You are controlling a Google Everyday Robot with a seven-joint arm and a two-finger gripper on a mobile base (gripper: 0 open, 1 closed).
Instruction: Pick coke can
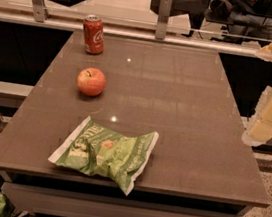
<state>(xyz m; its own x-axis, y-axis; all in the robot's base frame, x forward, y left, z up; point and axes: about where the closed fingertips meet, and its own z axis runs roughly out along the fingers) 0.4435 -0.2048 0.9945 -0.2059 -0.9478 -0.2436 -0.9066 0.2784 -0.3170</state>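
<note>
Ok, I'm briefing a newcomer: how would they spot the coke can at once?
On the brown table, look to the far left corner: the coke can stands upright there. It is a red, silver-topped cylinder, unlike the round apple nearer; the pincer hangs off the right edge.

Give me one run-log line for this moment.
coke can: upright, far-left corner of table, not grasped | apple: nearer than can | gripper: beyond right edge, far from can

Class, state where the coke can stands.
In the camera view the coke can stands upright at the far left corner of the table, behind the apple; the gripper hangs off the right edge.
</note>
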